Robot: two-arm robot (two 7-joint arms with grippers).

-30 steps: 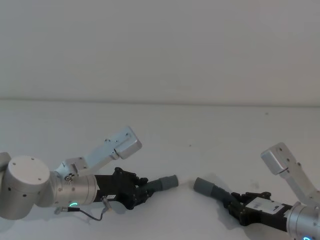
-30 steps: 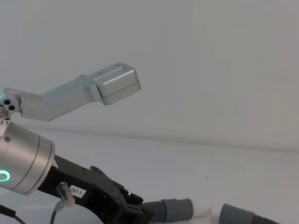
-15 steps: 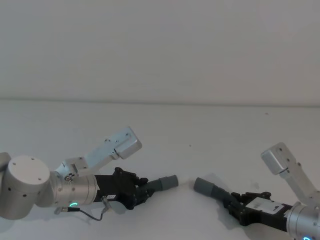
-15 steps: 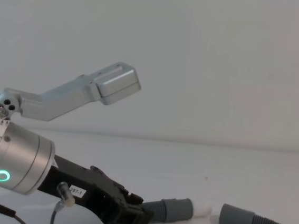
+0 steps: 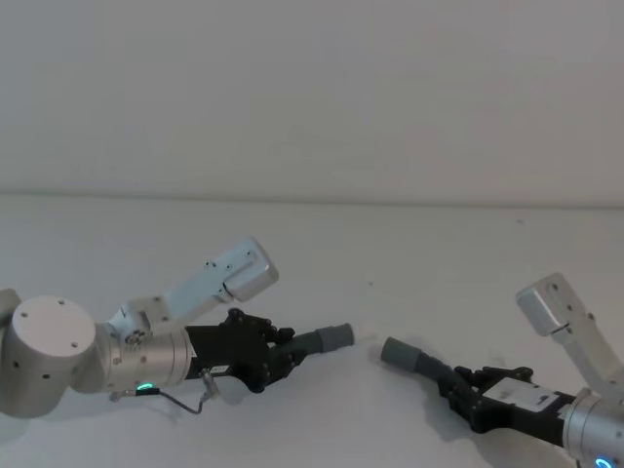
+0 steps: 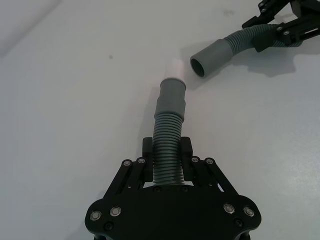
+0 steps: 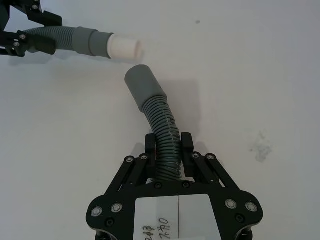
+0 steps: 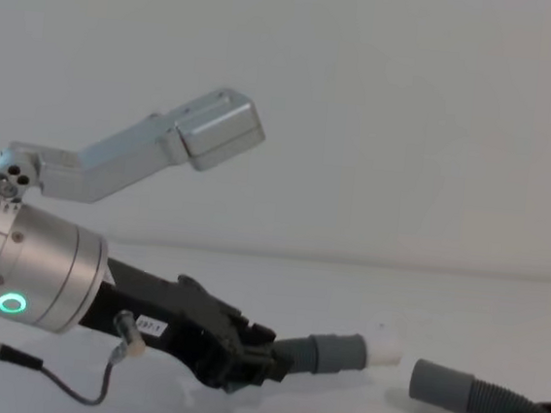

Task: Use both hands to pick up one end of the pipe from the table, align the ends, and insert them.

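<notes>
Ribbed plastic pipe [image 6: 167, 142] — smooth matt table [image 6: 65, 100].

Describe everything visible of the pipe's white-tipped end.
The white-tipped end is a smooth grey cuff, plastic by its look, with a narrower white tip. It continues the ribbed pipe, which the left gripper clamps a little behind it. The tip lies close beside the mouth of the socket on the right gripper's side, offset and not inserted; nothing touches it. Whether it clears the table is unclear.
</notes>
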